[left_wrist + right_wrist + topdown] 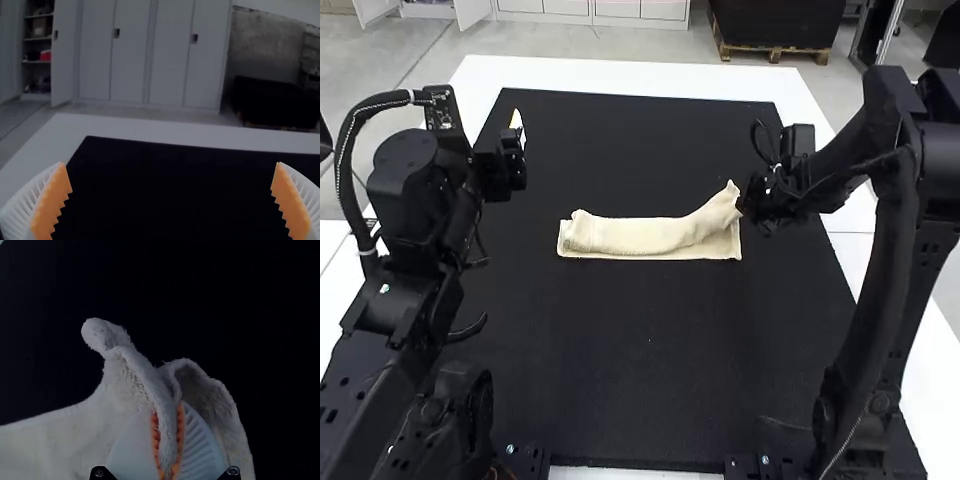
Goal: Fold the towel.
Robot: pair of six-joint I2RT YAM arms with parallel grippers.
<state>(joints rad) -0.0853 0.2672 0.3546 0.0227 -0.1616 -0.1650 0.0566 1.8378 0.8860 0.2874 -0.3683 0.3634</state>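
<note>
The cream towel [650, 236] lies as a narrow folded strip across the middle of the black mat, its right end raised. At that end is my right gripper [745, 205]. In the right wrist view the right gripper [167, 445] is shut on a bunched edge of the towel [55, 445], the cloth pinched between its orange pads. My left gripper [518, 135] is held above the mat's left side, apart from the towel. The left wrist view has the left gripper [172, 185] with its fingers wide apart and nothing between them.
A black mat [650, 350] covers most of the white table [620, 75], whose border shows along the far edge and sides. The right arm's links rise over the mat's right side; the left arm stands over its left edge.
</note>
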